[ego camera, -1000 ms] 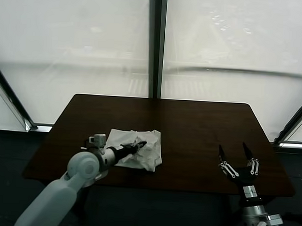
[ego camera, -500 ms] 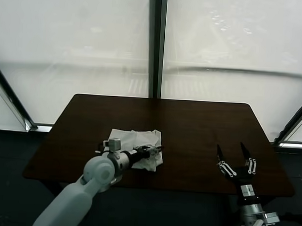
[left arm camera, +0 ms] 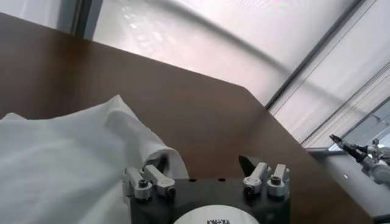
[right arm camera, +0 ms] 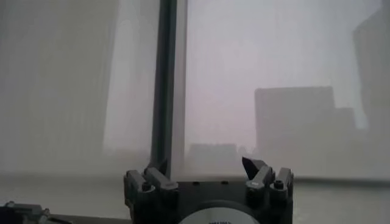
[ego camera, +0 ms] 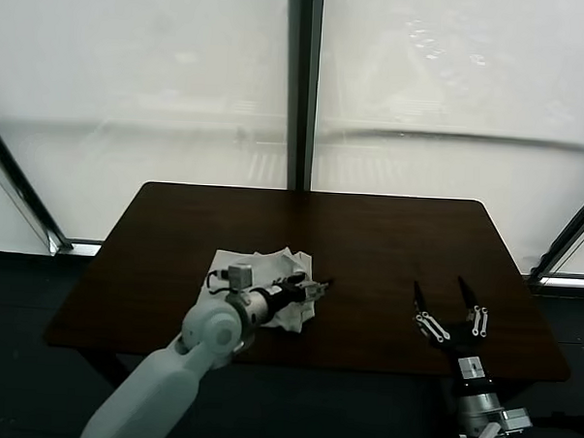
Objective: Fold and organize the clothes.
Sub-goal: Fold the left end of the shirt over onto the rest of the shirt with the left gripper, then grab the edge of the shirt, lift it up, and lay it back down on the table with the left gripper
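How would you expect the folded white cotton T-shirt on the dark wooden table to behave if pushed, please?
The white cotton T-shirt looks soft and creased, so it would probably bunch up. On the smooth dark table it might partly slide.

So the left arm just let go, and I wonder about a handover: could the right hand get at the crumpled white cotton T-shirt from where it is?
Probably yes: bare dark wooden table lies between the open right hand and the T-shirt, though the left hand hovers at its near edge.

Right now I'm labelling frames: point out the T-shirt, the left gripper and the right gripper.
T-shirt (ego camera: 270, 271): head view, upper crumpled fabric.
Left gripper (ego camera: 311, 288): head view, between its open fingertips.
Right gripper (ego camera: 440, 291): head view, between its open fingertips.
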Robot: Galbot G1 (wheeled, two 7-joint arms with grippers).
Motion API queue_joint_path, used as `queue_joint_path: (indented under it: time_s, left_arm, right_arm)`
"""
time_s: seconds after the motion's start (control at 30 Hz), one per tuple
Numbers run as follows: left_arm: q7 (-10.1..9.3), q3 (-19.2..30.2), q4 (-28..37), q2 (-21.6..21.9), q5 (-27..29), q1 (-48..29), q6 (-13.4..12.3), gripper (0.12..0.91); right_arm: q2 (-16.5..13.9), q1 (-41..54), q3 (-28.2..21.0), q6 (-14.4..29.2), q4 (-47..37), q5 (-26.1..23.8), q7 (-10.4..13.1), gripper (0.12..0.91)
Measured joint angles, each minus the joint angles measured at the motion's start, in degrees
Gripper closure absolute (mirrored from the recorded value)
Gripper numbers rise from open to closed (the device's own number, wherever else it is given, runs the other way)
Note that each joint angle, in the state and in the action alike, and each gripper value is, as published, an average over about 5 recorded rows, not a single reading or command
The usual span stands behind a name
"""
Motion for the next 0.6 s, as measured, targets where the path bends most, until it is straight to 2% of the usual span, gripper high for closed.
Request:
queue_joint_path:
  time_s: [0.1, 0.2, 0.37, 0.47, 0.6]
  left_arm:
    - [-0.52, 0.2, -1.3, 0.4, -0.7, 0.5, 0.1, 0.123]
    - [0.16, 0.1, -3.0, 1.1, -0.3, 1.2, 0.1, 0.123]
    - [3.92, -2.0, -6.3, 4.5, 2.0, 2.3, -1.5, 0.123]
    - [6.2, -4.3, -6.9, 8.9, 2.0, 3.0, -3.0, 0.123]
    - [7.96, -6.4, -6.2, 15.0, 1.8, 3.9, -4.1, 0.123]
  right_arm:
    - [0.0, 0.3, -0.2, -0.6, -0.1, 0.0, 0.4, 0.118]
    - [-0.4, 0.3, -0.6, -2.9, 0.4, -0.2, 1.8, 0.118]
    - [-1.8, 0.2, -1.2, -8.5, 1.9, 0.8, 3.4, 0.118]
    - [-2.3, 0.6, -1.7, -9.6, 2.1, 1.0, 3.2, 0.118]
    - [-2.0, 1.3, -2.5, -10.3, 1.7, 0.2, 3.1, 0.118]
